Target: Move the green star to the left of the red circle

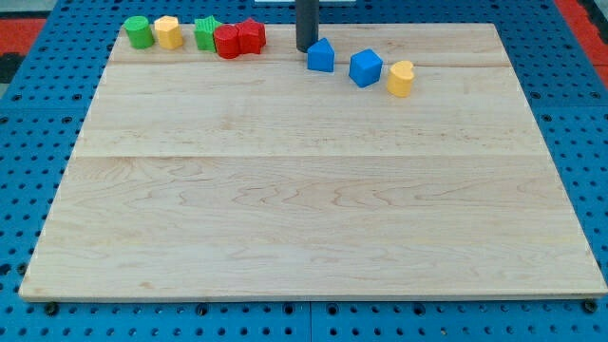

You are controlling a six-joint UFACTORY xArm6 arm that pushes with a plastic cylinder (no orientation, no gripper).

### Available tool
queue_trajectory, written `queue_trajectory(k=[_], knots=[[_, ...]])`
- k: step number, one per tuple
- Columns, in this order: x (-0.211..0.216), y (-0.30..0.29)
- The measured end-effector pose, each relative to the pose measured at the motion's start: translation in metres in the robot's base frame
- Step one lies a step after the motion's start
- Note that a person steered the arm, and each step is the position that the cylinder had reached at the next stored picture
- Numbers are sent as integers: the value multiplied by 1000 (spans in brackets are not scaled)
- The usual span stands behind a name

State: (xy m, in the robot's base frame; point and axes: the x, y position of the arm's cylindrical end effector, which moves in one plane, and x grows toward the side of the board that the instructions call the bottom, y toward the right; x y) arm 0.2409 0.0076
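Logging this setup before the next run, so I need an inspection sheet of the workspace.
Surface: pale wooden board, blocks only along the view's top.
Job's things: green star touching the red circle on its left.
Clutter: red star, green cylinder, yellow block, blue house-shaped block, blue cube, yellow heart.
Grippers: none; my tip just left of the house-shaped block.
Cables: nothing seen.
Surroundings: blue pegboard.

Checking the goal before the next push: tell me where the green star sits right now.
The green star sits near the view's top left, at the board's far edge, touching the red circle's left side, with the yellow block further left.
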Motion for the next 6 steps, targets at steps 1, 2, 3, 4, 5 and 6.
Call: queue_trajectory(k=[1, 2, 3, 4, 5, 6], knots=[[-17, -14], [-47, -40], [-49, -76], [-49, -142], [-32, -173], [-2, -173]])
